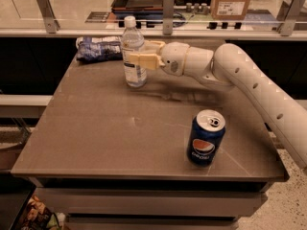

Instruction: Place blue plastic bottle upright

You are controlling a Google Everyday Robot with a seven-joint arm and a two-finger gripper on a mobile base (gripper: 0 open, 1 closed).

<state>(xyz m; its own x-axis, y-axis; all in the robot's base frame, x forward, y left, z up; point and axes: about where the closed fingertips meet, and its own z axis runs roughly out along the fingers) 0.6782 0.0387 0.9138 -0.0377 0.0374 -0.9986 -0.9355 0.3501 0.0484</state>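
Observation:
The blue plastic bottle (134,56), clear with a white cap and a pale label, stands upright on the brown table (110,128) near its far edge. My gripper (142,54) reaches in from the right at label height. Its tan fingers (142,61) are opening around the bottle's middle, one in front and one behind. The bottle's base rests on the table top.
A crinkled blue snack bag (98,48) lies at the table's far left corner, just left of the bottle. A dark blue Pepsi can (205,138) stands upright near the front right. A railing with glass panels (168,30) runs behind the table.

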